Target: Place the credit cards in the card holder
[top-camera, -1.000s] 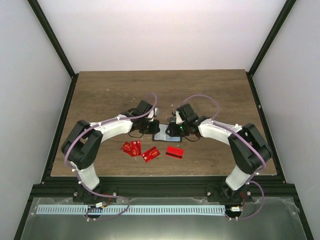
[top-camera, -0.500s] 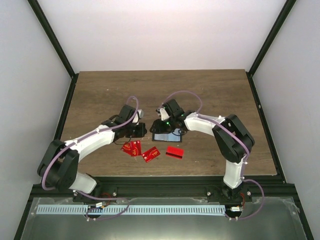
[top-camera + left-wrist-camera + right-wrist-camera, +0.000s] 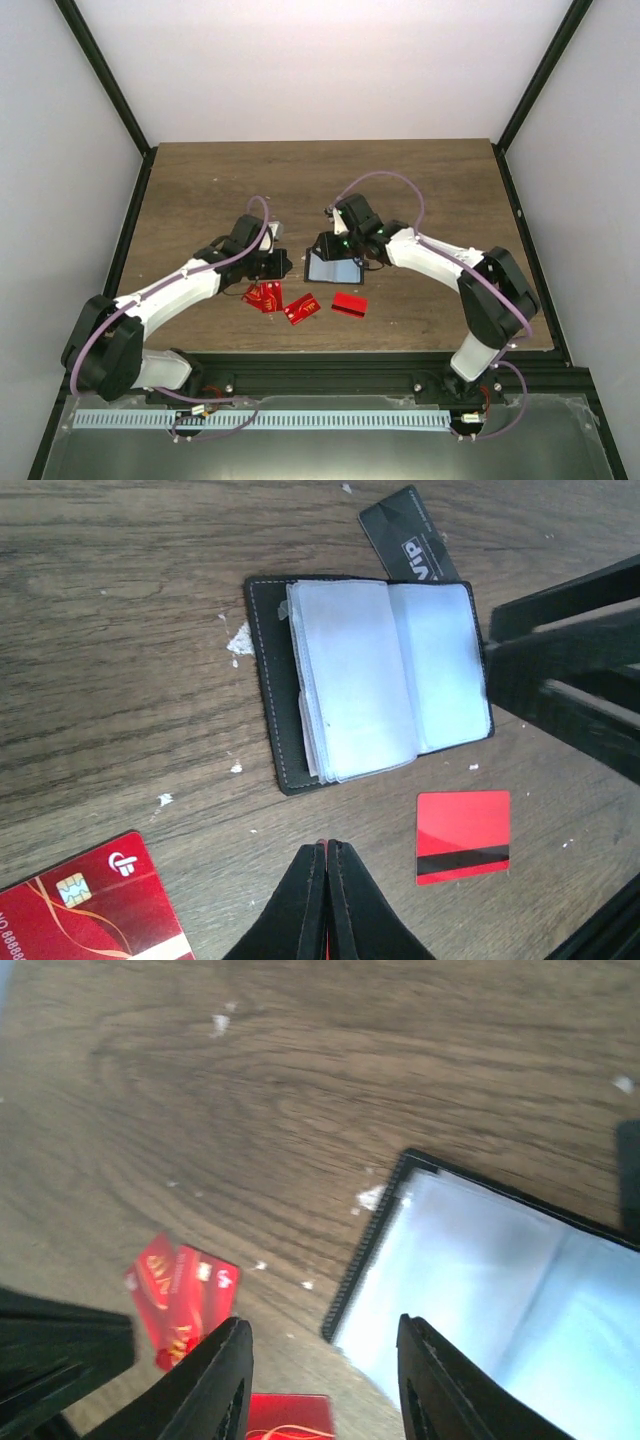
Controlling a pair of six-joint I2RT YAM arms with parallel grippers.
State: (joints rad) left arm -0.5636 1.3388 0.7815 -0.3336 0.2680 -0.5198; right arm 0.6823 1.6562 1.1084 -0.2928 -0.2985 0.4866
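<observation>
The card holder [image 3: 333,268] lies open on the table, its clear sleeves facing up; it also shows in the left wrist view [image 3: 370,685] and the right wrist view [image 3: 500,1280]. A dark grey card [image 3: 410,545] lies just beyond it. Red cards [image 3: 262,295] lie in front, one with a black stripe [image 3: 463,836], one with a chip [image 3: 90,900]. My left gripper [image 3: 278,265] [image 3: 327,845] is shut, a thin red card edge showing between its fingers. My right gripper [image 3: 328,245] [image 3: 325,1360] is open over the holder's left edge. No white card shows.
The wooden table has black frame rails on both sides and white walls behind. A further red card [image 3: 301,308] lies near the front. My right gripper's black fingers [image 3: 560,670] stand at the holder's right side in the left wrist view.
My left gripper has drawn back to the left, away from the holder. My right gripper has shifted left and over the holder, which now lies open.
</observation>
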